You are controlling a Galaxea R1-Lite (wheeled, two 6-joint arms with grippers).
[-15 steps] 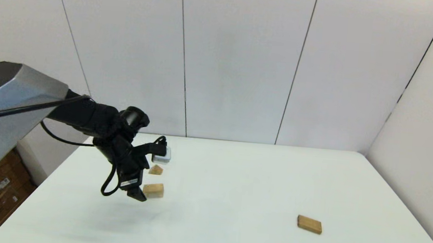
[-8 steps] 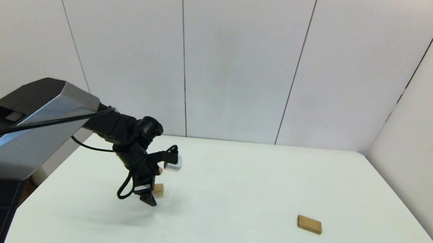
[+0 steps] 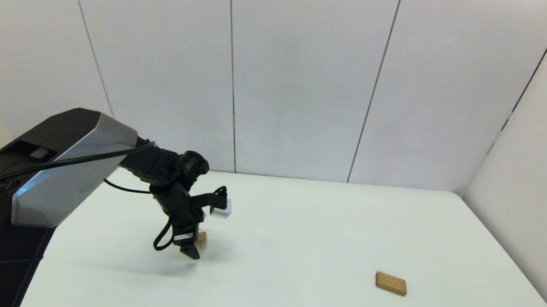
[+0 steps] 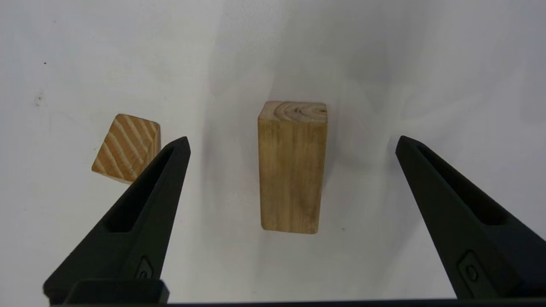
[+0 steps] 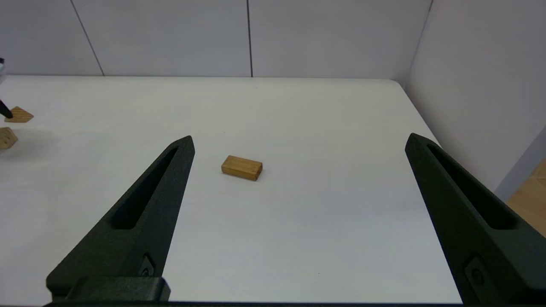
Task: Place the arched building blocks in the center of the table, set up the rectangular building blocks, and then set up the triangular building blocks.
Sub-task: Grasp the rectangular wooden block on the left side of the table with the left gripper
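Hovering over the arch (image 4: 292,168) near the table's (image 3: 325,235) left edge, we are spreading the left gripper (image 4: 292,147) wide, fingers released on either side without touching it. The triangle (image 4: 126,148) is lying just beside. The slab (image 3: 390,283) is resting well apart, toward the right edge, before the right gripper (image 5: 298,140), also spread.

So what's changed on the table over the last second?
The left tool has come down and forward over the arched block, open astride it, not gripping. Nothing was picked up or released. The triangular block, the rectangular block and the parked right tool stayed put.
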